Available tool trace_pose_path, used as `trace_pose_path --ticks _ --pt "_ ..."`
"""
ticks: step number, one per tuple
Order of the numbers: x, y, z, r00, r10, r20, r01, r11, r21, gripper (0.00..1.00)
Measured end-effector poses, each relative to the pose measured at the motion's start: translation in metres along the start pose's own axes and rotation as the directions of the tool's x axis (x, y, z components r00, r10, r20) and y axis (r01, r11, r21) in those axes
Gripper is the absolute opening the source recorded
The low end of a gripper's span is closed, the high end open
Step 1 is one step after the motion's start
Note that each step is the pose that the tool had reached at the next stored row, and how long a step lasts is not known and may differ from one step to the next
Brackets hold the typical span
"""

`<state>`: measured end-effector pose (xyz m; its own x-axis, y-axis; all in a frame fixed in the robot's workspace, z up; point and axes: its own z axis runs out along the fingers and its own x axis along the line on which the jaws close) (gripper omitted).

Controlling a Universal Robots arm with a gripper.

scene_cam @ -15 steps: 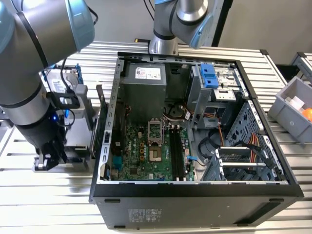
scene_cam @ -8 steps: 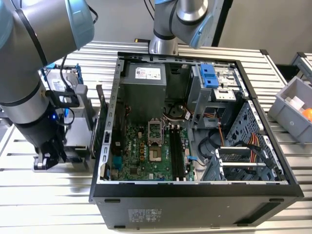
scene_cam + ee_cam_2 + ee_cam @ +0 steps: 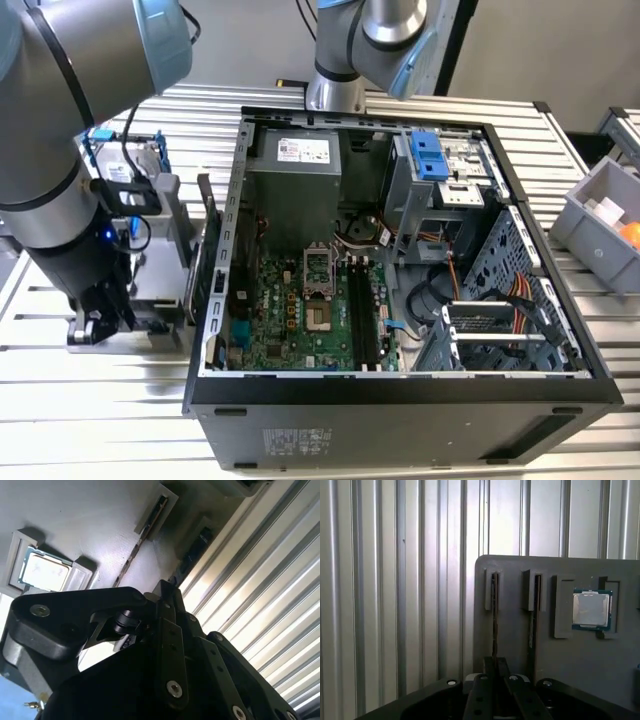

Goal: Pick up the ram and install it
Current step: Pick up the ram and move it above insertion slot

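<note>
Exterior view: the gripper (image 3: 100, 322) sits low at the tray (image 3: 160, 275) on the bench (image 3: 60, 420), beside the case (image 3: 400, 400). Second wrist view: the ram (image 3: 131, 555) stands on edge in its slot, leaving both faces free for pinching. First wrist view: the fingers (image 3: 490, 670) are narrow, apparently clamping its end.

We see the arm (image 3: 60, 200) at the exterior view's left, its gripper (image 3: 97, 322) low over a grey holder (image 3: 160, 275) just beside the open computer case (image 3: 400, 420). Inside the case lies the green motherboard (image 3: 285, 310). All stands on a slatted metal table (image 3: 60, 410).
</note>
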<state>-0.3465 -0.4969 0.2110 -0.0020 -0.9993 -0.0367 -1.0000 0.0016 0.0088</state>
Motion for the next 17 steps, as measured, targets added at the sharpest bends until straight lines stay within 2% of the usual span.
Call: trace_pose_path --ticks 11,17 --pt "-0.0002 0.0001 -0.0053 1.0 0.0 -0.0001 0.0 1.0 0.0 0.0" --pt "-0.0005 0.0001 -0.0121 1.0 0.0 0.0 0.0 1.0 0.0001 0.0"
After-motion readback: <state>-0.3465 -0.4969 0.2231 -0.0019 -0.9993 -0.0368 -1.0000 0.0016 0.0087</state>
